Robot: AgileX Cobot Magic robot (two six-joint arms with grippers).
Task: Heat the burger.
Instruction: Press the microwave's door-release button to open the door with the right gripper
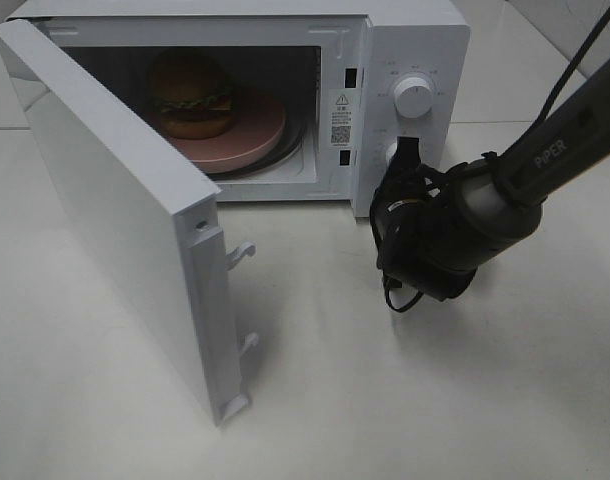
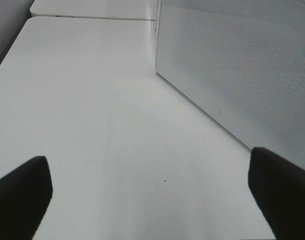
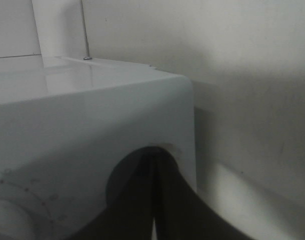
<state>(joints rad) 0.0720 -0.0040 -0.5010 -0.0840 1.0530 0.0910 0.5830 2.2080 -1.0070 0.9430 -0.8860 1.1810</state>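
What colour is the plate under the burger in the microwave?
Pink. The plate under the burger shows best in the exterior high view.

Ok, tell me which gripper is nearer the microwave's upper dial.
Right. The right gripper, shut, is just below the upper dial. The left gripper, open, is out beyond the outer face of the open door.

The exterior high camera looks steeply down at the microwave [image 1: 410,60], which lies across the top of the frame. Its open door [image 1: 115,210] swings toward the lens at left. This view alone sees into the cavity, to the burger [image 1: 192,95]. The left wrist camera skims low over the table [image 2: 92,125], facing the door's perforated outer face. The right wrist camera sits very close to the microwave's control panel [image 3: 67,165], facing its lower corner.
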